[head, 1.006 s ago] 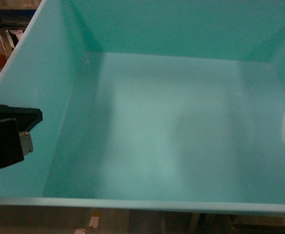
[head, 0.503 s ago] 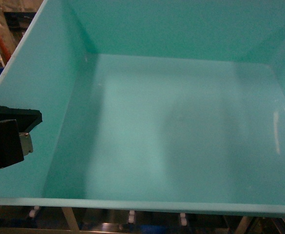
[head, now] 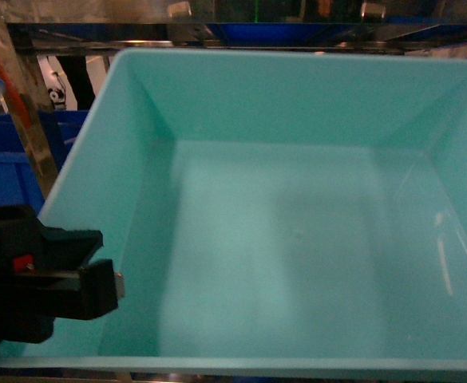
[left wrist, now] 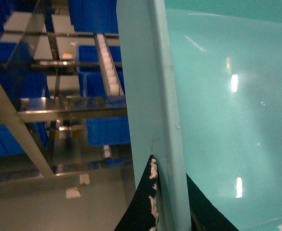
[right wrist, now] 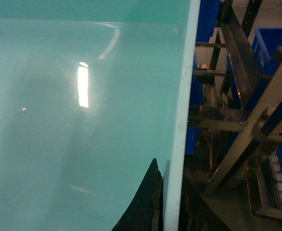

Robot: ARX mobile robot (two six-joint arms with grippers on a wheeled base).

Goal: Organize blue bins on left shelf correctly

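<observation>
The turquoise bin (head: 297, 239) fills the head view, open side up and empty. My left gripper (head: 97, 287) is shut on its left wall, near the front corner. In the left wrist view the black fingers (left wrist: 143, 207) sit either side of the bin's rim (left wrist: 162, 110), with the gripper (left wrist: 172, 214) clamped on it. My right gripper (right wrist: 172, 211) pinches the bin's right rim (right wrist: 183, 106) in the same way; the head view does not show it. The left shelf (head: 177, 33) shows as shiny steel rails just beyond the bin's far rim.
Dark royal-blue bins (head: 5, 171) sit on the rack to the left, and more of these bins (left wrist: 107, 130) lie behind the steel rails (left wrist: 59, 113) and white roller track (left wrist: 109, 72). Steel posts (right wrist: 256, 120) stand close to the bin's right side. Paper scraps (left wrist: 73, 192) lie on the floor.
In the head view the bin has dropped lower and farther off. Its far rim, the shelf rails above it and the dark-blue bins at left have come into sight.
</observation>
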